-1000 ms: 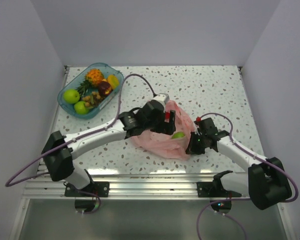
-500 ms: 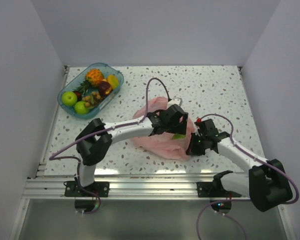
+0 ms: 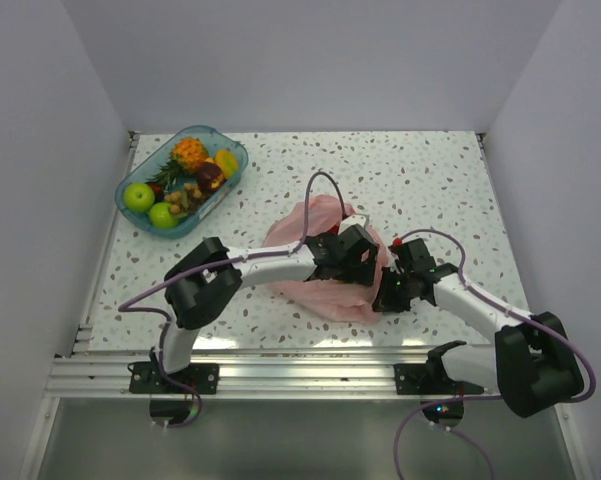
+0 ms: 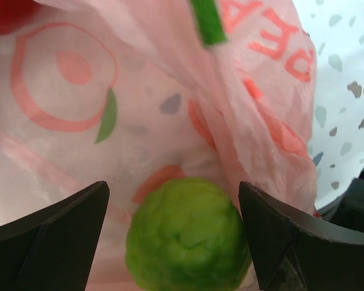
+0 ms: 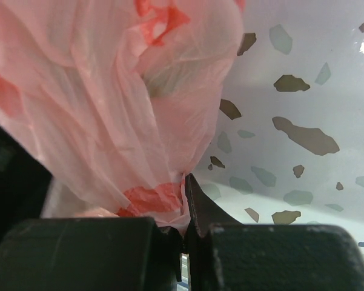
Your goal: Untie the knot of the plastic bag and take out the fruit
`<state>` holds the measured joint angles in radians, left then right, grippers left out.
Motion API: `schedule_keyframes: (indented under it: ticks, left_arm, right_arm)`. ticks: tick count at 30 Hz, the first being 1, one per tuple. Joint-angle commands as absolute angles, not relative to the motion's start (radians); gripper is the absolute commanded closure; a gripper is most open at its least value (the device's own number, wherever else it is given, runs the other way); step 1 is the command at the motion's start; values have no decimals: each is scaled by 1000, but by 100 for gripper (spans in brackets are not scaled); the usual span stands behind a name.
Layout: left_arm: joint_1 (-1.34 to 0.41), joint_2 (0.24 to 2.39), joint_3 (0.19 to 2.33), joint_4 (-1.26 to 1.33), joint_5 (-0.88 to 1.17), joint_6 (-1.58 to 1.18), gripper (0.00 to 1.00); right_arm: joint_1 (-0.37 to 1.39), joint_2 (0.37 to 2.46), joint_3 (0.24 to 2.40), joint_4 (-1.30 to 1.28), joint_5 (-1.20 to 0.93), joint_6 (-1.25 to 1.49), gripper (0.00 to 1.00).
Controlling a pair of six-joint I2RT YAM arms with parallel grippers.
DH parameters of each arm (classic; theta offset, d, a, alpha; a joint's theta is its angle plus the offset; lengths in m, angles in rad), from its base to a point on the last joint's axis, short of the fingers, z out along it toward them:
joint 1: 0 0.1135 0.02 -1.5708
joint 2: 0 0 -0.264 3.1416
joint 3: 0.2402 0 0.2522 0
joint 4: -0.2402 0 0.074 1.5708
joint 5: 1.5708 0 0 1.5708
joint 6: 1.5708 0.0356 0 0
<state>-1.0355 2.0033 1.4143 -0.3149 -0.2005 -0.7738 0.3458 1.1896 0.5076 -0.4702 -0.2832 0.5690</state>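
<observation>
Your left gripper (image 4: pixel 172 189) stands wide open with nothing in its grasp. Its two dark fingers (image 4: pixel 54 239) straddle a lime-green fruit (image 4: pixel 185 236) with a bumpy skin, and there is clear space on the left finger's side. The fruit rests against the plastic bag (image 4: pixel 109 121), pale pink with red and green print. Your right gripper (image 5: pixel 183 206) is closed tight, with a bunched fold of the same pink film pinched between its fingers. Whether that fold is the knot, you cannot tell from here. From above, the bag lies crumpled around the middle of the speckled worktop (image 3: pixel 430 170), a little toward the near edge, with both grippers meeting at its right end. Well apart, at the far left corner, sits the blue tray (image 3: pixel 121 200) with a small pineapple (image 3: pixel 189 152), two green apples (image 3: pixel 138 196) and other fruit.
</observation>
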Motion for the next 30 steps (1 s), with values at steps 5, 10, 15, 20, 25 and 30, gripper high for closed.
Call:
schedule_keyframes:
  ticks: [5,10,15,20,25,30]
  left_arm:
    - [-1083,2045,1430,-331,-178,-756,2]
    - [-1085,2023,1410,-348,-192,-770,1]
    - [-1086,1945,1391,-342,-287,-759,20]
    - [-1083,1859,1411,-357,-365,-706,41]
    - [-1077,1764,1447,-391,-439,-649,42]
    - [-993,1649,1439,-429,-414,-634,41]
  right_arm:
    - [344,1189,502,-451,-304,577,100]
    - [344,1192,499,-449,-302,577,100]
    - [344,1190,502,-453,-302,577,100]
    - [344,1189,502,-454,-301,577,100]
    - [345,1189,502,-453,-301,578,100]
    - [345,1197,500,-451,-302,577,100]
